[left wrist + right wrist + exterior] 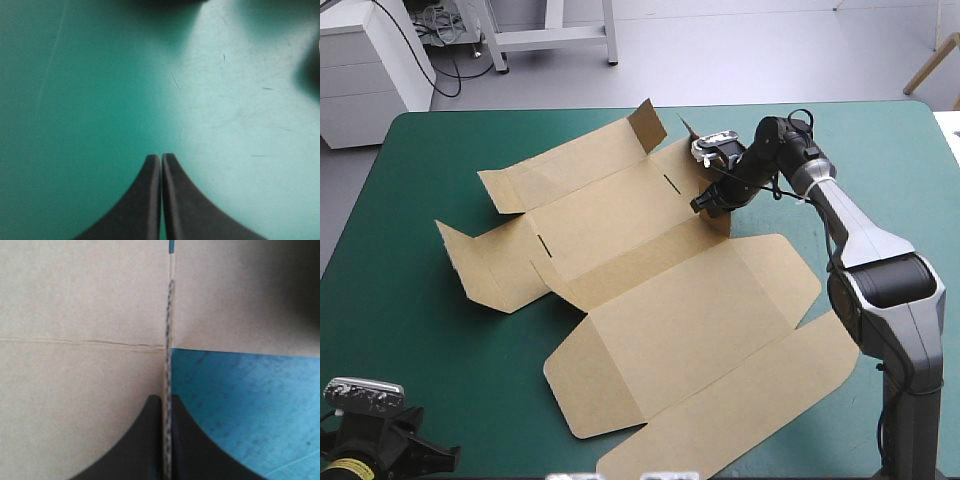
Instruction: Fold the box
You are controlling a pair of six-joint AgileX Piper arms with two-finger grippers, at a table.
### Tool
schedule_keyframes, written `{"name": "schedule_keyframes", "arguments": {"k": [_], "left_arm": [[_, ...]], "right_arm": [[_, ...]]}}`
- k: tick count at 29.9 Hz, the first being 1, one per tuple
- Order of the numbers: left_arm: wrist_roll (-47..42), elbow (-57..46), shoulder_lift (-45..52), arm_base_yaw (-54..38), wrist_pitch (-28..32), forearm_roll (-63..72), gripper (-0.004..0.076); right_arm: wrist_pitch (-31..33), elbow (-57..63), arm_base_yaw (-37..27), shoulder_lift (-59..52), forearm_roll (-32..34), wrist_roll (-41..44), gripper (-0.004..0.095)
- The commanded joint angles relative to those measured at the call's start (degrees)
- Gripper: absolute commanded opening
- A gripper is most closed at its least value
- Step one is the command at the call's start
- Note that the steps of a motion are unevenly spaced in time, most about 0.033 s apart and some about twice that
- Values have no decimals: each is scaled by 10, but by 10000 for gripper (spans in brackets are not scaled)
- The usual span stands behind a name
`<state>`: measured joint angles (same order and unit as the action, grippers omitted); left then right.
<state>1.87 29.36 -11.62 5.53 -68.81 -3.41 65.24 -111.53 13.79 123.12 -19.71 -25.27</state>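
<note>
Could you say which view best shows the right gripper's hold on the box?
Right wrist view: the right gripper pinches the box edge-on. High view shows it distantly; left wrist view, not at all.

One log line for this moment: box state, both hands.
box: mostly flat, far walls raised | right hand: shut on box edge, far side | left hand: shut, empty, over teal-green cover

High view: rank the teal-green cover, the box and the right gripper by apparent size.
Largest: the teal-green cover.
Next: the box, spread across its middle.
Smallest by far: the right gripper, shut on a raised flap.
</note>
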Motion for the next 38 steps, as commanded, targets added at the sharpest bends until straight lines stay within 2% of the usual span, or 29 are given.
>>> {"name": "schedule_keyframes", "arguments": {"k": [1, 5, 10, 14, 19, 22, 31, 38], "left_arm": [[-1, 44, -12, 3, 34, 9, -10], [-1, 84, -12, 3, 34, 10, -10], [-1, 98, -12, 3, 33, 31, -10], [1, 98, -12, 3, 34, 55, -10], [1, 98, -12, 3, 34, 63, -10], [1, 98, -12, 3, 34, 68, -10], [1, 98, -12, 3, 34, 75, -10], [1, 98, -12, 3, 33, 77, -10]], "right_arm": [[-7, -17, -3, -31, -4, -72, -14], [-32, -17, -2, -31, -44, -138, -14], [-37, -17, 3, -31, -138, -301, -14], [-47, -17, 28, -30, -137, -395, -19], [-88, -17, 69, -30, -144, -523, -20], [-108, -17, 96, -28, -146, -552, -20], [-110, -17, 161, -26, -171, -660, -20], [-109, -17, 174, -21, -167, -660, -20]]}}
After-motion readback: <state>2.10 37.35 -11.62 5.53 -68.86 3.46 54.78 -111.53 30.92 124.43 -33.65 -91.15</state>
